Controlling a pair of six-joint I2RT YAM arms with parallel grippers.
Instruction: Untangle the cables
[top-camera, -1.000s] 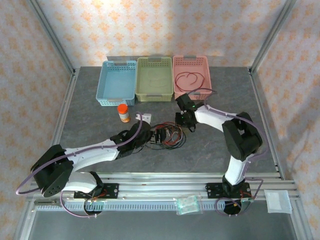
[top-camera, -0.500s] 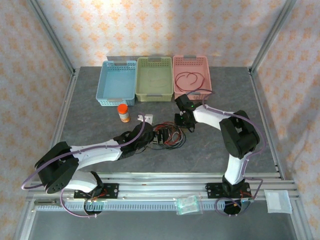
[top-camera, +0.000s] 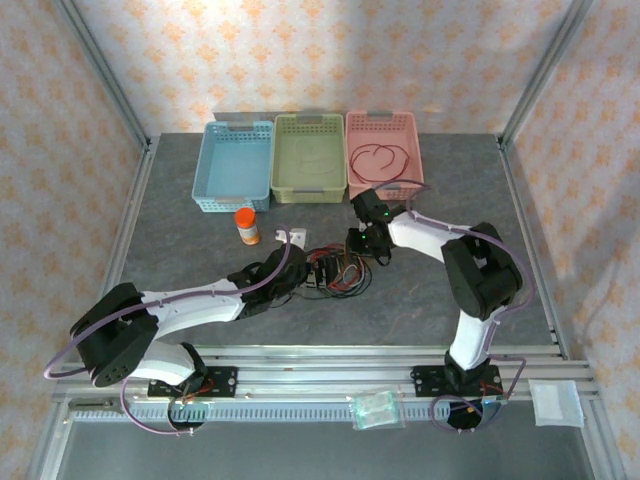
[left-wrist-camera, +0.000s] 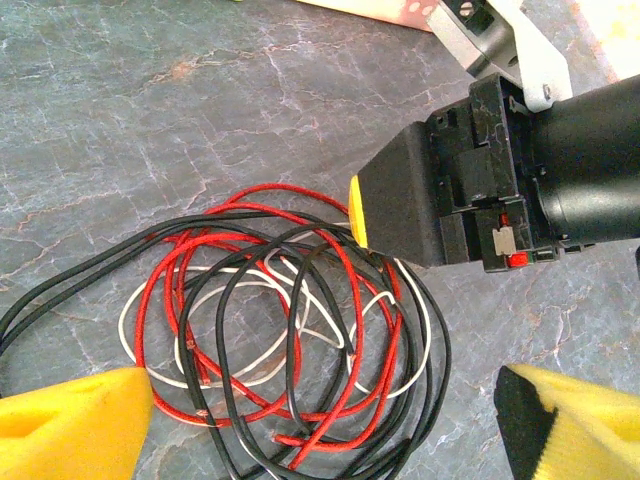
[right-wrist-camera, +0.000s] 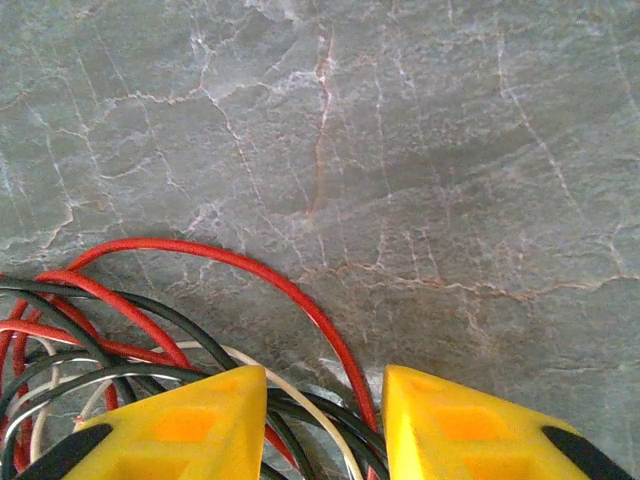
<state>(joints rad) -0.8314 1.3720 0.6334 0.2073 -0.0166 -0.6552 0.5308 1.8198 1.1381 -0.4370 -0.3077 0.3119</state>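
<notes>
Grey stone-patterned table (top-camera: 190, 260). The cables (top-camera: 340, 270) lie in one tangled heap near the table's middle, between the two grippers. Red, black and white strands are looped over one another, flat on the surface. In the left wrist view the heap shows as several overlapping rings. Two black strands run off toward the left edge.

The left gripper (left-wrist-camera: 320, 430) has its jaws spread wide, one yellow pad (left-wrist-camera: 70, 425) at each lower corner of its camera's view. The heap's near edge lies in the open gap between them, nothing pinched. From above, it sits at the heap's left side, arm stretched low across the table.

The right gripper (right-wrist-camera: 325, 420) has its fingers partly apart, leaving a narrow gap. Its tips stand at the heap's edge, and red, white and black strands cross the gap low down. A single red strand arcs out past the tips over bare table. No strand looks clamped. Whether the tips touch the table cannot be told. In the left wrist view its black body with a yellow tip stands at the heap's upper right rim.

Back row, side by side: blue basket (top-camera: 233, 165), green basket (top-camera: 309, 157), pink basket (top-camera: 400, 128). One dark red cable (top-camera: 378, 158) lies looped inside the pink basket, well apart from the heap. An orange bottle (top-camera: 247, 227) stands upright in front of the blue basket. A small white piece (top-camera: 292, 237) near it is a bracket on the left gripper.
</notes>
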